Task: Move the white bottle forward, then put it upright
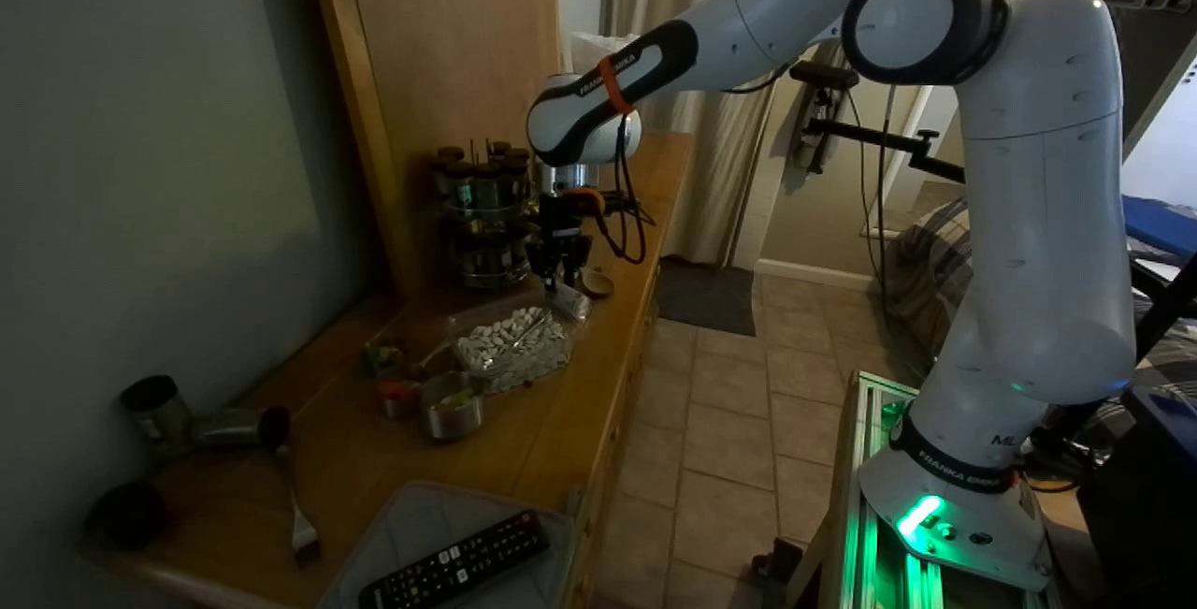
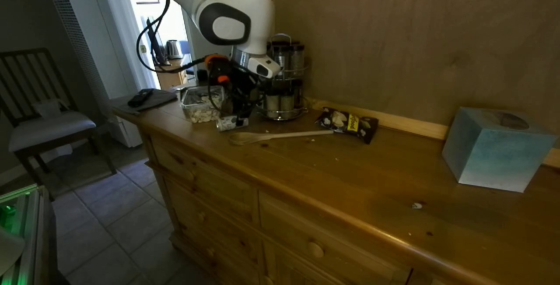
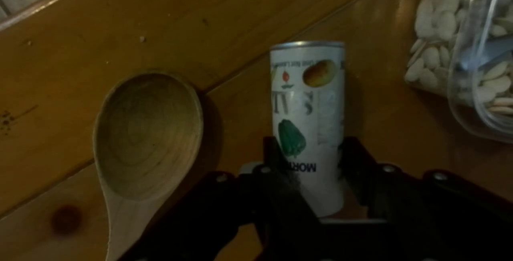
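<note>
The white bottle is a printed white cylinder with a metal rim and vegetable pictures. It lies on its side on the wooden dresser top, shown in both exterior views [image 1: 572,303] [image 2: 225,123] and in the wrist view [image 3: 308,124]. My gripper [image 3: 308,148] has one finger against each long side of the bottle, near its plain end, and appears shut on it. In the exterior views the gripper [image 1: 558,274] [image 2: 243,109] points down over the bottle. The fingers hide part of the bottle's sides. I cannot tell whether it is slightly lifted.
A wooden spoon [image 3: 148,136] lies beside the bottle. A clear container [image 3: 467,58] of white seeds stands close on the other side. A spice rack [image 2: 282,113] stands behind the gripper. A snack bag [image 2: 345,123] and a tissue box [image 2: 490,153] are farther along. Small bowls [image 1: 452,417] stand past the container.
</note>
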You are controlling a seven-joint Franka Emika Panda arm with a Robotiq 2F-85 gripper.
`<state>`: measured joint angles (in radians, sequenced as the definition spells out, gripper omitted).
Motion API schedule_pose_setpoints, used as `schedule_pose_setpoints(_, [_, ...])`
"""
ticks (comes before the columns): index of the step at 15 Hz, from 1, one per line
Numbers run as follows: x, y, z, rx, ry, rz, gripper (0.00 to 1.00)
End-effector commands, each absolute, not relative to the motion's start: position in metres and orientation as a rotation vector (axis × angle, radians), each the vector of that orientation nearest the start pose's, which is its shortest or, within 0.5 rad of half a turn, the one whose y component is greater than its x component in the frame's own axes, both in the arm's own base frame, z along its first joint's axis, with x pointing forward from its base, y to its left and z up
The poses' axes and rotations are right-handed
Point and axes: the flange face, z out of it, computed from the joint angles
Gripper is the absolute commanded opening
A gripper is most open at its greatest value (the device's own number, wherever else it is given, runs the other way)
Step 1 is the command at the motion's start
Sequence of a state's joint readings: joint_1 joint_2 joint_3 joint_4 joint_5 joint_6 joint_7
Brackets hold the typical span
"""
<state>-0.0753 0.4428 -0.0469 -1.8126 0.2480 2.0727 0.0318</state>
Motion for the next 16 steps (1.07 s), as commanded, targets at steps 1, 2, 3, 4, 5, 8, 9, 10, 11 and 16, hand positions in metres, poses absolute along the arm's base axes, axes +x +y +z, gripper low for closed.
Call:
schedule_pose_setpoints(1, [0.622, -0.058, 0.277, -2.935, 0.417, 0.251, 0.41])
schedule_pose_setpoints(2, [0.622, -0.058, 0.277, -2.935, 0.416, 0.251, 0.42])
schedule_pose_setpoints(3, [0.622, -0.058, 0.276, -2.935, 0.415, 0.253, 0.42])
schedule_pose_setpoints(4, [0.622, -0.059, 0.275, -2.934, 0.417, 0.256, 0.42])
schedule_pose_setpoints(5, [0.622, -0.059, 0.274, -2.931, 0.418, 0.258, 0.43])
schedule_pose_setpoints(8, [0.621, -0.059, 0.272, -2.909, 0.417, 0.286, 0.48])
schedule_pose_setpoints(9, [0.621, -0.059, 0.271, -2.906, 0.418, 0.293, 0.51])
schedule_pose_setpoints(10, [0.619, -0.06, 0.268, -2.902, 0.425, 0.309, 0.59])
schedule_pose_setpoints(11, [0.618, -0.06, 0.265, -2.9, 0.429, 0.327, 0.55])
schedule_pose_setpoints(16, [0.614, -0.061, 0.256, -2.874, 0.453, 0.373, 0.55])
